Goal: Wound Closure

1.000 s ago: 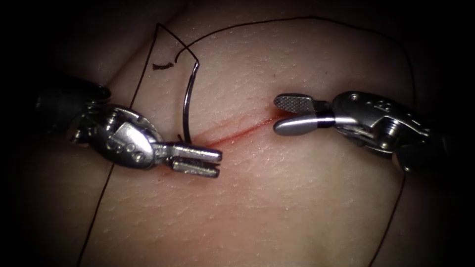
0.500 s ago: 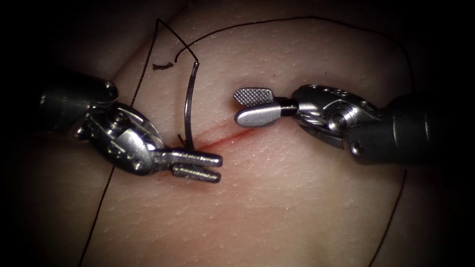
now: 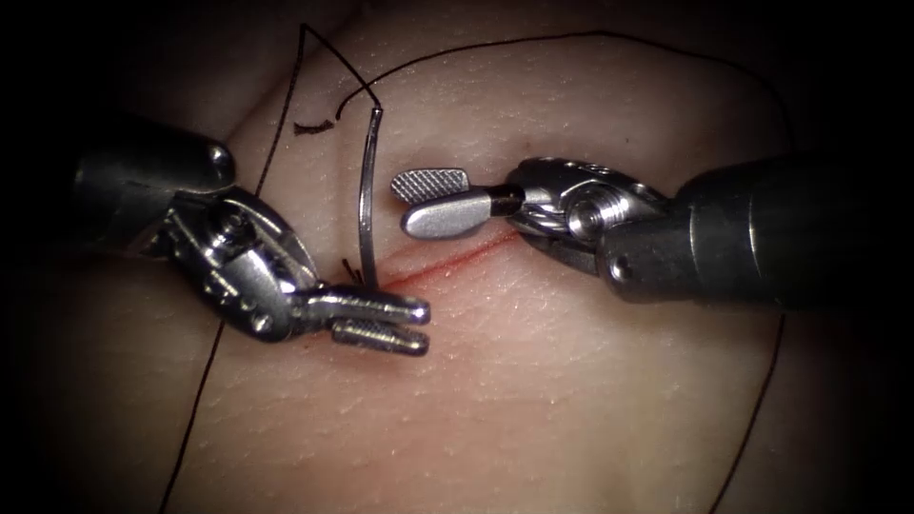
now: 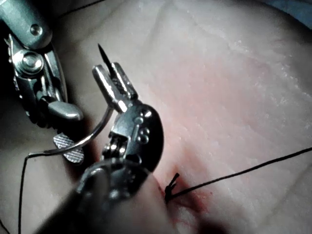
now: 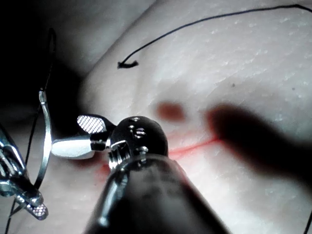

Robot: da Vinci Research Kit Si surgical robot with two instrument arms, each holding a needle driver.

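Two pincers of mine work over the tissue (image 3: 533,381). Nearest, left of centre in the endoscope view, my left pincer (image 3: 422,326) lies just to the left of the cut's (image 3: 457,257) left end, pinching the needle (image 3: 365,200) close to its point. In the left wrist view that point (image 4: 104,52) pokes out past the jaws, free of the tissue. The needle's curve rises from there toward the top of the endoscope view. Just to its right, over the cut, my right pincer (image 3: 400,203) is spread wide and holds nothing. Farther back, the thread (image 3: 571,36) leaves the needle's blunt end and runs up, then down the left side of the frame. A short cut end of thread (image 3: 312,127) lies beside it at upper left.
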